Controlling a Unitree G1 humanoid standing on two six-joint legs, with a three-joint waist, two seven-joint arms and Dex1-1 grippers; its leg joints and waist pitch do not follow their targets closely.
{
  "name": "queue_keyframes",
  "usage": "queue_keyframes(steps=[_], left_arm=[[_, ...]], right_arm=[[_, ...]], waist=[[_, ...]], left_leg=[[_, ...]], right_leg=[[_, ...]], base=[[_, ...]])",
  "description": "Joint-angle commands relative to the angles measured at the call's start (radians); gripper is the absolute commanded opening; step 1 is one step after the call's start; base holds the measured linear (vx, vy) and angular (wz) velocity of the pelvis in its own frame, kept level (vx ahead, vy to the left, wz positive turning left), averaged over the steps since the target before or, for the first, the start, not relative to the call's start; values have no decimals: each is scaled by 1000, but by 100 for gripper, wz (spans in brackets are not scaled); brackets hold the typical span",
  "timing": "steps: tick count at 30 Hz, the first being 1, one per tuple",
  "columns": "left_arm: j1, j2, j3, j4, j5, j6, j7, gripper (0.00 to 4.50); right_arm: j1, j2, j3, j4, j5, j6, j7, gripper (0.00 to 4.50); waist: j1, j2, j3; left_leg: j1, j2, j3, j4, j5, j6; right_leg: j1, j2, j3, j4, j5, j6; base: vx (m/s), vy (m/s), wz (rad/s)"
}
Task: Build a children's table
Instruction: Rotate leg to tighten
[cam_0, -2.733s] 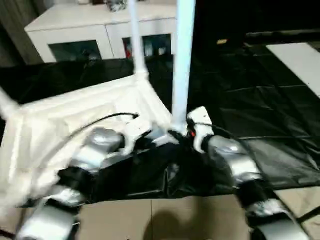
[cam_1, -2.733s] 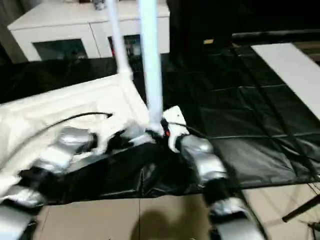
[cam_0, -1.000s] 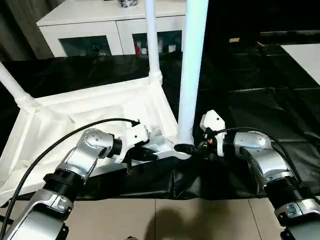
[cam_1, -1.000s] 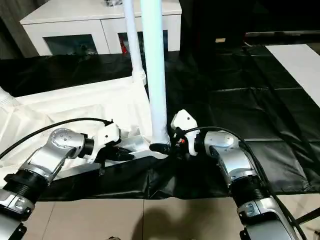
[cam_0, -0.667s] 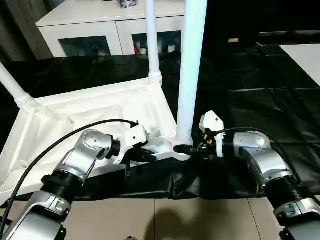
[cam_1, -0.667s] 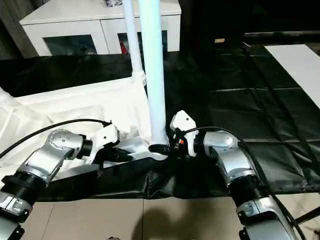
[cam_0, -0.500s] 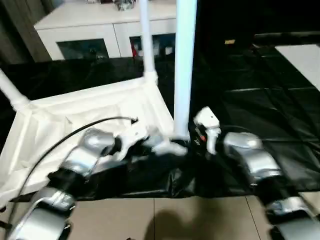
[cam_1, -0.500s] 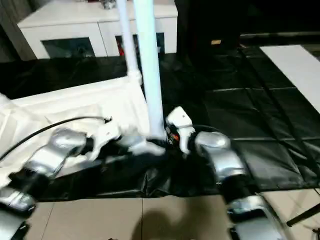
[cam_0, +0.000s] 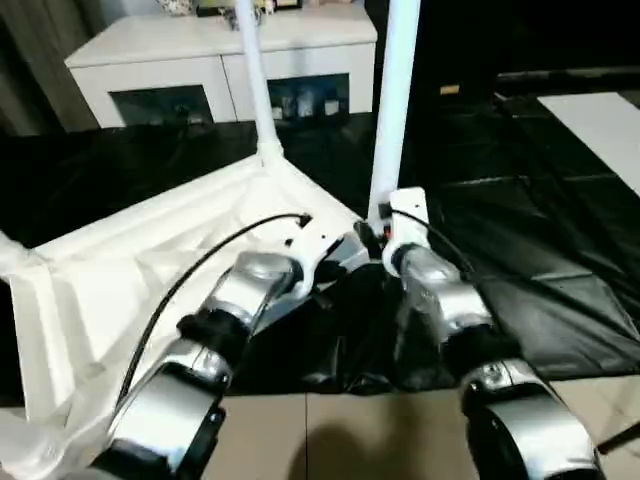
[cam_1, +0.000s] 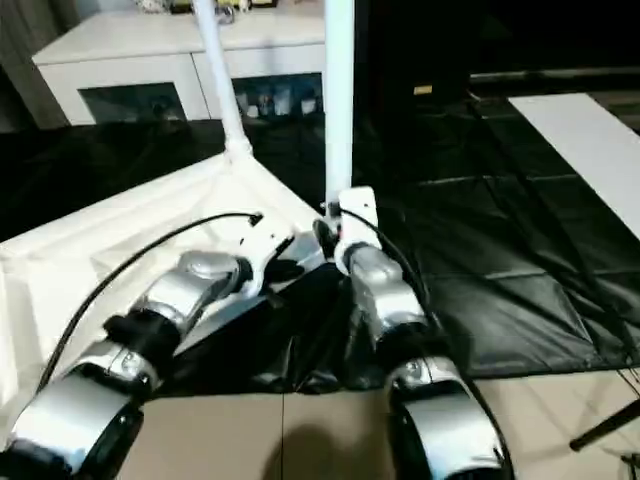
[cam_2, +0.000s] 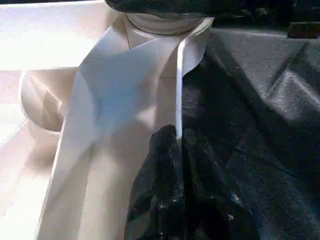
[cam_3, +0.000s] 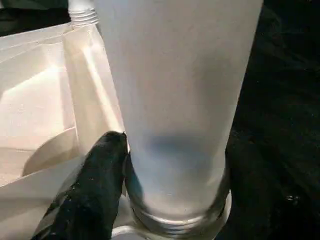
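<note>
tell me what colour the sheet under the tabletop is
Black sheet, under the white tabletop; clearest in the left eye view.

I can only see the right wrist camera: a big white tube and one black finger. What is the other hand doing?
Observer: The left hand is shut, pinching the thin side wall of the upside-down white ribbed plastic tabletop.
Operator: What is the table lying on?
Observer: A crinkly black sheet spread over a work table.
Operator: Is my tube the only leg?
Observer: No. Your tall white tube leg stands at the near corner, and a second white tube leg stands at the far corner, in front of a white cabinet with dark glass doors.
</note>
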Motion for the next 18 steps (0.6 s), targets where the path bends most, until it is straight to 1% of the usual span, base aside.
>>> queue_keyframes(steps=[1,2,3,4,5,6,7,8,9,10,11,12,13,14,15,16,17,18], left_arm=[[-9,24,17,32,26,-5,65,0],[-7,31,13,29,27,-10,56,0],[-3,41,8,25,29,-18,41,0],[0,51,4,22,31,-27,26,0],[5,59,-1,13,31,-35,6,0],[9,64,-3,8,31,-39,-6,0],[24,87,-21,-13,36,-52,-57,0],[29,94,-26,-19,39,-52,-72,0],[37,109,-39,-33,44,-30,-99,0],[57,150,-77,-69,66,-36,-165,0],[58,151,-79,-70,67,-37,-168,0],[71,174,-89,-96,64,-42,-210,0],[85,193,-96,-124,52,-65,-264,0],[94,206,-102,-143,43,-83,-302,0],[102,217,-106,-158,34,-93,-334,0],[112,231,-112,-177,24,-102,-373,0],[120,242,-118,-192,16,-122,-406,0],[149,274,-132,-248,-16,-151,-507,0]], right_arm=[[12,45,10,48,23,-3,59,335],[11,40,13,46,18,-13,63,341],[8,28,15,43,12,-28,70,355],[5,18,15,43,8,-40,77,378],[6,8,17,37,6,-46,90,378],[6,2,18,33,5,-49,98,388],[11,-28,20,10,12,-49,148,400],[13,-37,21,3,14,-49,165,400],[21,-57,34,-13,10,-49,208,400],[48,-110,77,-57,-10,-61,315,400],[49,-113,78,-59,-11,-62,320,400],[70,-148,96,-89,-14,-76,404,400],[90,-177,108,-121,-5,-85,475,400],[102,-196,113,-138,1,-94,525,400],[112,-211,121,-152,3,-103,565,400],[122,-231,132,-168,3,-113,606,400],[129,-241,136,-179,7,-117,630,400],[150,-273,149,-221,26,-117,708,400]], waist=[[0,-4,-62],[-1,-4,-62],[-2,-8,-63],[-2,-6,-65],[-3,-7,-66],[-2,-6,-68],[-1,-5,-73],[-2,-3,-77],[-1,-1,-82],[0,8,-83],[3,1,-86],[4,11,-86],[7,5,-87],[14,7,-85],[15,11,-84],[17,10,-82],[17,10,-79],[21,9,-79]], left_leg=[[0,30,-16,-88,-197,44],[-1,30,-17,-88,-192,48],[-6,30,-19,-89,-178,55],[-5,30,-18,-87,-161,62],[-5,30,-17,-84,-145,69],[-6,30,-18,-83,-133,75],[-7,31,-19,-78,-91,89],[-8,29,-18,-72,-39,112],[-6,28,-17,-65,-2,135],[-7,26,-17,-60,13,150],[-10,28,-15,-54,47,181],[-10,27,-16,-52,56,192],[-11,29,-15,-49,64,213],[-12,32,-14,-50,44,223],[-12,34,-14,-51,32,220],[-9,36,-13,-53,1,211],[-8,40,-13,-58,-31,194],[-7,41,-15,-60,-47,185]], right_leg=[[46,-64,45,-81,-166,-221],[48,-63,44,-78,-157,-225],[52,-64,43,-75,-143,-227],[52,-64,43,-73,-123,-232],[53,-64,43,-71,-101,-240],[54,-65,43,-69,-86,-244],[56,-66,43,-62,-26,-254],[56,-63,43,-53,54,-270],[54,-61,41,-45,123,-284],[53,-60,40,-41,154,-290],[52,-60,40,-37,212,-292],[50,-60,39,-34,226,-297],[48,-60,37,-33,241,-300],[48,-60,35,-36,220,-303],[47,-61,35,-36,201,-302],[46,-59,34,-39,163,-303],[44,-58,36,-42,118,-303],[46,-60,36,-43,98,-305]], base=[[0,0,0],[0,0,0],[0,0,0],[0,0,0],[0,0,0],[0,0,0],[0,0,0],[0,0,0],[0,0,0],[0,0,0],[0,0,0],[0,0,0],[0,0,0],[0,0,0],[0,0,0],[0,0,0],[0,0,0],[0,0,0]])
